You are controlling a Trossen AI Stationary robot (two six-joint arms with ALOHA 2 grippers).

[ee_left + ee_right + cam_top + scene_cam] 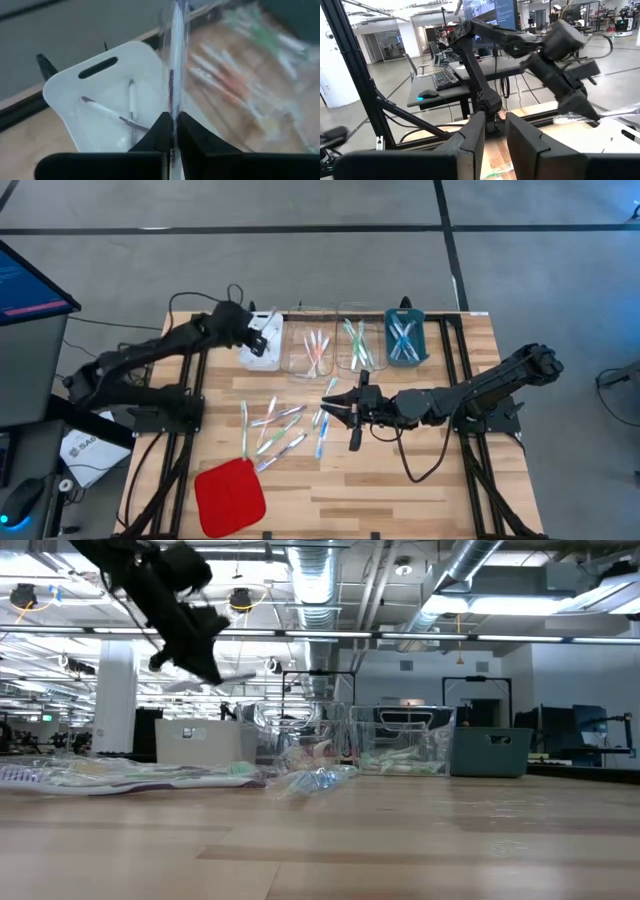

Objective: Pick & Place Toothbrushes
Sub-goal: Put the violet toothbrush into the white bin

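Your left end effector (171, 131) is clamped on one slim wrapped toothbrush with a grey-purple accent (176, 60), holding it up over the white plastic tray with the slot handle (262, 350), where two similar brushes (131, 102) already lie. Your right end effector (330, 406) hovers above the wooden desk (400, 490), in front of that tray and well to its right; its fingers stand a little apart and I see nothing held between them. The loose pale toothbrushes (275, 428) lie scattered on the desk in front of the white tray, between it and the red square pad (229, 496). Judge these brushes as light, stiff and slippery in their clear wrapping; take one across the mid-handle, fingers square to its length, or it may swivel or slide out
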